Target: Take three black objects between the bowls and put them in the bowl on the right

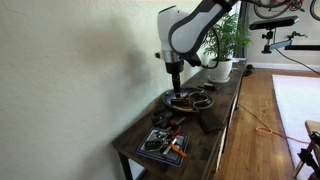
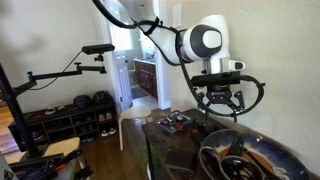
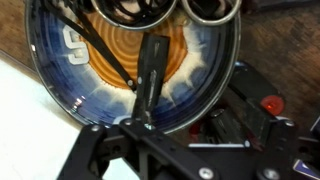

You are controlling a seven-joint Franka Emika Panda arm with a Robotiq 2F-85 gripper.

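Note:
The round bowl [image 1: 190,101] has a blue-grey rim and an orange-brown inside [image 3: 120,45]. It stands on the long dark table, and my gripper [image 1: 175,76] hangs just above it in both exterior views. The jaws of the gripper [image 2: 222,103] stand spread, open, with nothing between them. In the wrist view a long black object [image 3: 150,72] lies inside the bowl, with other black pieces [image 3: 95,45] beside it. Small black objects [image 1: 173,121] lie on the table between the bowl and the squarish dark tray [image 1: 163,144] with orange pieces.
A potted plant [image 1: 222,45] stands at the far end of the table [image 1: 215,135], behind the round bowl. The wall runs close along one side of the table. A small red-and-black item [image 3: 270,103] lies on the table beside the bowl.

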